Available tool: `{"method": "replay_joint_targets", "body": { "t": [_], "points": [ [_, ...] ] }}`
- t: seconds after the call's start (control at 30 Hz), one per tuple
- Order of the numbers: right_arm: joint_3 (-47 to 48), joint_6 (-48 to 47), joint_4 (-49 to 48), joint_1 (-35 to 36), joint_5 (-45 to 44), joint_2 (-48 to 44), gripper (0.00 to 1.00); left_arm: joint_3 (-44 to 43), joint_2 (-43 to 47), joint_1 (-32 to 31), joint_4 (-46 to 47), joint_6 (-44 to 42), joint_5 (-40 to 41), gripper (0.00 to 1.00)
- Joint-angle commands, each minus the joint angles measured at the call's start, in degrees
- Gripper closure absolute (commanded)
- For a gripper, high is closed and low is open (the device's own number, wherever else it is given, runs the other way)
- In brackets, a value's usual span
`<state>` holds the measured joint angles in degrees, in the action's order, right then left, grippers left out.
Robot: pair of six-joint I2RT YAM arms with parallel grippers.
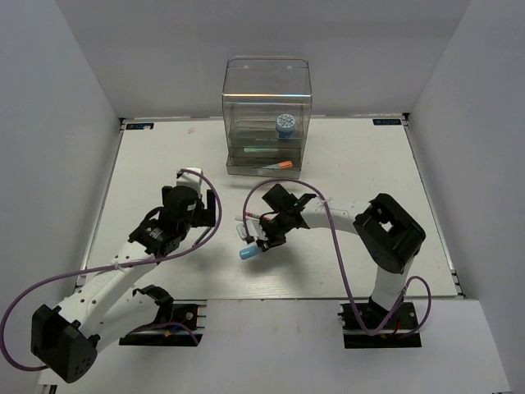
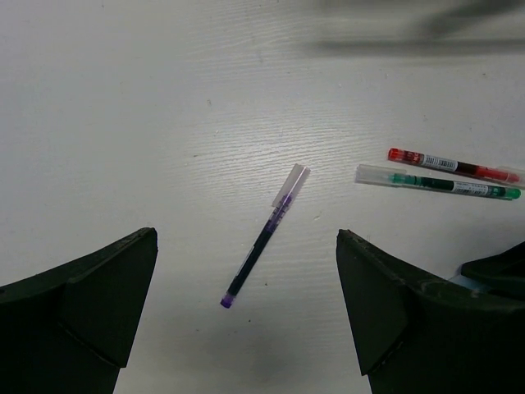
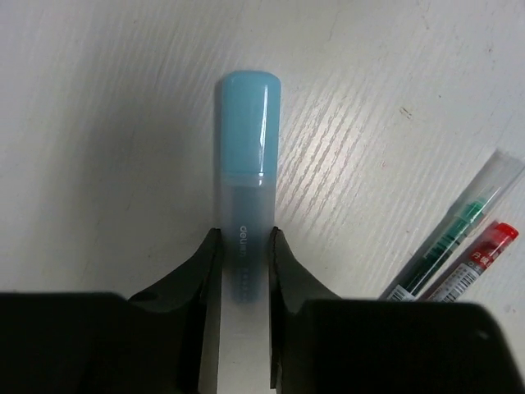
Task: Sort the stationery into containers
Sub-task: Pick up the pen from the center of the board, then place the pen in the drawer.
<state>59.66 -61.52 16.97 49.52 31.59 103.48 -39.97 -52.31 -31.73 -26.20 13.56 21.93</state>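
Pointing cap-forward, the marker [image 3: 246, 123] aligns with the right end effector [image 3: 244, 240].

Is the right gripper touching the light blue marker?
Touching. The right wrist view shows the right gripper with both fingers pressed against opposite sides of the light blue marker, no gap visible at its barrel.

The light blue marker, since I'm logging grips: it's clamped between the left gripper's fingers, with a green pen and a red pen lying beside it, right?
Wrong arm: the right wrist view shows the light blue marker clamped between the right gripper's fingers. The left gripper hangs open over a purple pen. The green pen and red pen do lie beside it.
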Motion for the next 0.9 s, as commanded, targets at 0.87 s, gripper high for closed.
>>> {"method": "replay_joint_targets", "body": {
  "t": [0.87],
  "points": [
    [12.22,4.30,-20.22,-8.65,-38.10,-7.51,1.00,0.59,-5.69,0.08,2.02,-2.49,-10.16,0.04]
  ]
}}
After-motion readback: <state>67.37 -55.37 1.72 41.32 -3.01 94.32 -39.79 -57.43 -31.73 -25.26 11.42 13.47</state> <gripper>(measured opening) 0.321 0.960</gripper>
